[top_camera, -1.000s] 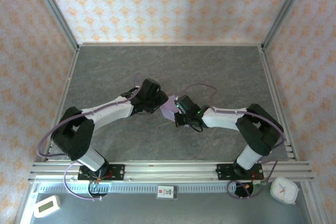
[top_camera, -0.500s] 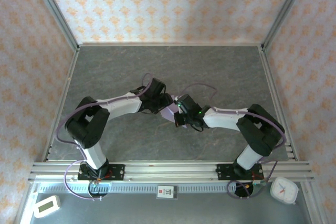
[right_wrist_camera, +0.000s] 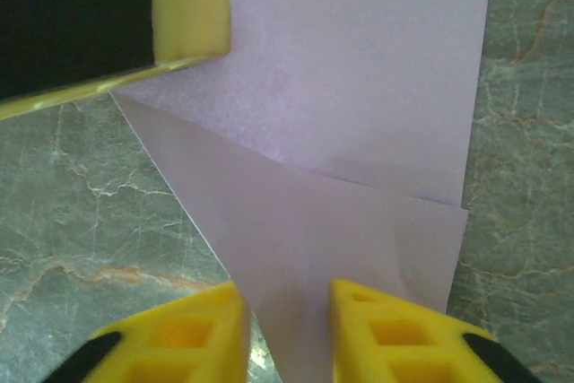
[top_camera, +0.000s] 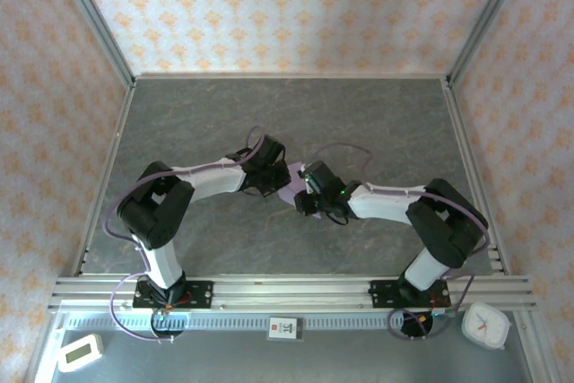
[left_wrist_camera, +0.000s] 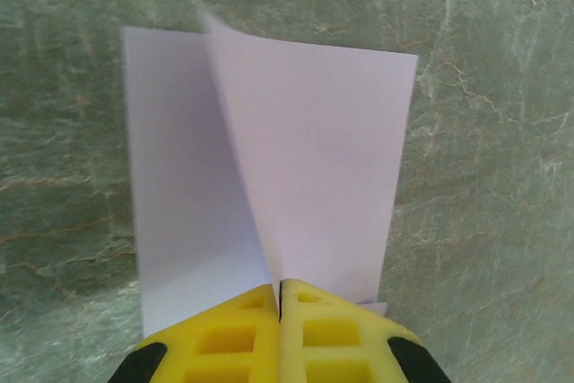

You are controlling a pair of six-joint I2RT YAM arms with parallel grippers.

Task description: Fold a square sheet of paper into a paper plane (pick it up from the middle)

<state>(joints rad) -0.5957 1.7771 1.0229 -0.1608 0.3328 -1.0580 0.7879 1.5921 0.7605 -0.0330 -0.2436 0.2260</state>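
Left arm (top_camera: 161, 208) tucked in | left tool (left_wrist_camera: 280, 291) pinches paper (left_wrist_camera: 314, 159) | right tool (right_wrist_camera: 283, 298) parted

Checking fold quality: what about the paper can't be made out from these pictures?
Top view: the left gripper and right gripper cover most of the paper; folds unreadable.
Left wrist view: its near edge sits behind the fingers.
Right wrist view: the frame's bottom edge cuts it off.

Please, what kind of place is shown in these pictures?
Probably a robot test booth: two arms bolted to an aluminium rail, patterned wallpaper panels around a stone-look table, a small clock.
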